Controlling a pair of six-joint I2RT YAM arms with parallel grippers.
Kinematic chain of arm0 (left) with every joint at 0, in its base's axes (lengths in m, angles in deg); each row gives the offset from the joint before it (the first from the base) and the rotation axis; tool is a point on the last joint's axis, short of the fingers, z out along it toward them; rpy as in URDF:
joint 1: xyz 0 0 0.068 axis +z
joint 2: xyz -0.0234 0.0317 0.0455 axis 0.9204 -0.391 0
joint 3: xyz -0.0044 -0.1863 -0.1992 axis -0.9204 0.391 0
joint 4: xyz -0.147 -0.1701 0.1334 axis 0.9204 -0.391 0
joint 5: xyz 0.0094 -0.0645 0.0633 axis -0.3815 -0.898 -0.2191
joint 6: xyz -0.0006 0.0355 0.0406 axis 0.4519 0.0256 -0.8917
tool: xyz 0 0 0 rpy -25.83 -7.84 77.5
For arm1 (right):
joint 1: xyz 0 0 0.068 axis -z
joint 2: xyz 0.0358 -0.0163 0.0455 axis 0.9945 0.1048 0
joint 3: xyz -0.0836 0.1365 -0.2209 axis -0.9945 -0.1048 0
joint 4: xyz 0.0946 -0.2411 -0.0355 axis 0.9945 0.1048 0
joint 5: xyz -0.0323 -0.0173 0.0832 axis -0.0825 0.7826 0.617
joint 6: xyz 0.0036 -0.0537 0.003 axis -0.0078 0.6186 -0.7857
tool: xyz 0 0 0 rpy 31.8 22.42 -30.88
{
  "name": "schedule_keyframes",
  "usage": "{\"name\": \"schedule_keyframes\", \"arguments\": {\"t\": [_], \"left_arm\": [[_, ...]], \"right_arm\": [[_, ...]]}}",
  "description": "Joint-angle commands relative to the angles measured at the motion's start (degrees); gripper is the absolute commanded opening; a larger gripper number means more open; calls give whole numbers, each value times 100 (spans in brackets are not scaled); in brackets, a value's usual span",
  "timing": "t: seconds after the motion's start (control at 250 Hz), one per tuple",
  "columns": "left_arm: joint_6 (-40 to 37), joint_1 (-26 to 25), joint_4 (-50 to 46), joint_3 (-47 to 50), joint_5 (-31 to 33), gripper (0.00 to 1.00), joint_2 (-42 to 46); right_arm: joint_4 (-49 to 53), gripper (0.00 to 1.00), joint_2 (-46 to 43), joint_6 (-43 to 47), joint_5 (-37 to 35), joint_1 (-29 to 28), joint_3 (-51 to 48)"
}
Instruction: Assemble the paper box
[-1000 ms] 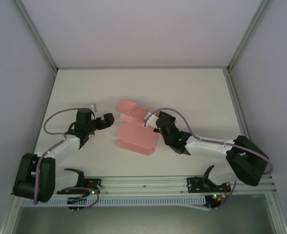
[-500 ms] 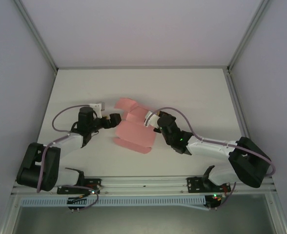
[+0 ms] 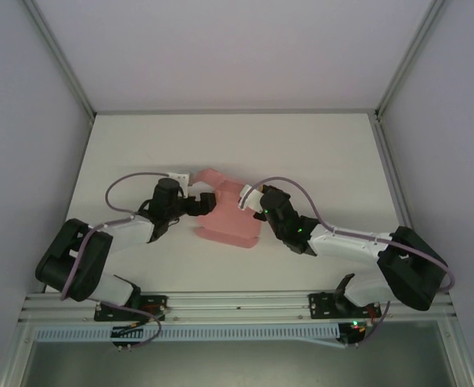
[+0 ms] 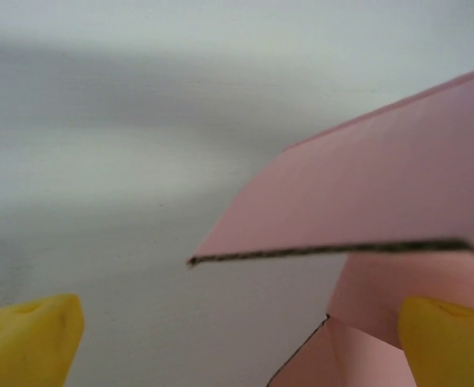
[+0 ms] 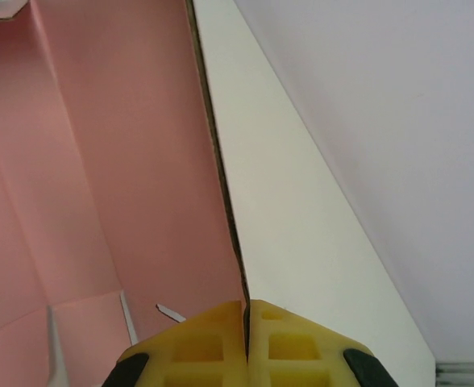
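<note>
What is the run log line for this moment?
left gripper: open, by box | right gripper: shut on box edge | box: partly folded

You will find no text, label, brand, number or sign to read in any of these views. The paper box (image 3: 229, 226) shows you plain pink card with no print on the faces you can see.
</note>
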Motion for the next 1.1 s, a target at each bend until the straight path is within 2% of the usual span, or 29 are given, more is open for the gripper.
{"name": "schedule_keyframes", "arguments": {"t": [0.0,0.24,0.411,0.511,0.663,0.771,0.854,1.002,1.098], "left_arm": [[5,-60,-181,-100,498,100,54],[139,-59,-957,45,361,100,951],[225,45,-1814,-57,752,100,1598],[439,340,-2128,-111,741,100,1869],[619,1101,-2358,-253,597,100,1979],[718,1616,-2209,-379,523,100,1792],[713,2002,-1964,-543,305,100,1451],[472,2380,-1373,-985,-107,100,346],[261,2430,-1096,-1367,-737,100,-429]], "right_arm": [[-82,0,35,-151,34,-11,129],[45,0,654,547,-730,15,524],[-718,0,1341,1370,-1326,35,794],[-1170,0,1715,1902,-1432,42,907],[-2623,0,2245,2909,-1715,0,844],[-3663,0,2595,3458,-1828,-67,718],[-4071,0,2793,3615,-1863,-133,626],[-4069,0,2839,3414,-1861,-247,533],[-3637,0,2721,3167,-1745,-279,509]]}}
